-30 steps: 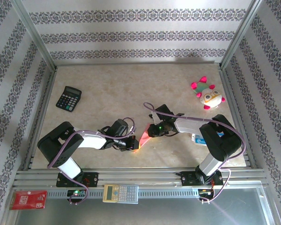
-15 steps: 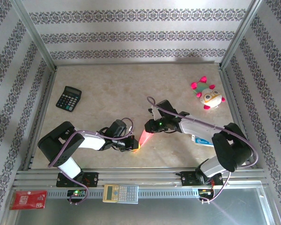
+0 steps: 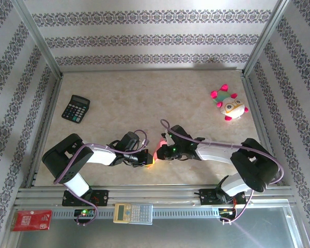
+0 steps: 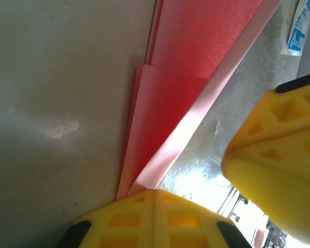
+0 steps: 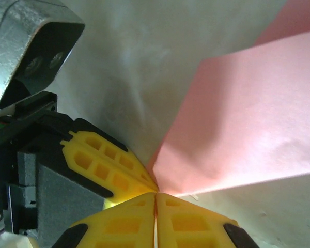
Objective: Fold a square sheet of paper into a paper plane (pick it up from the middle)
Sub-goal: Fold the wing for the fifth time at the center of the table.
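The square sheet of paper [image 4: 186, 98] is salmon pink and folded into narrow layered flaps. It lies low over the table near the front middle [image 3: 158, 151]. My left gripper [image 4: 153, 194] is shut on one pointed end of it, its yellow pads pressed together on the paper. My right gripper [image 5: 156, 195] is closing on the paper's corner [image 5: 237, 129] right beside the left one. The two grippers are almost tip to tip [image 3: 149, 161] [image 3: 156, 154]. From above, the right gripper covers most of the paper.
A black calculator [image 3: 75, 108] lies at the left, and a pink-and-white plush toy [image 3: 228, 105] at the back right. A blue-and-white packet [image 3: 219, 153] lies under the right arm. On the front rail are a second calculator [image 3: 133, 212] and a red card [image 3: 32, 219].
My right gripper has slid down and left along the paper to the left gripper, and its jaws are closing. The left gripper has held still.
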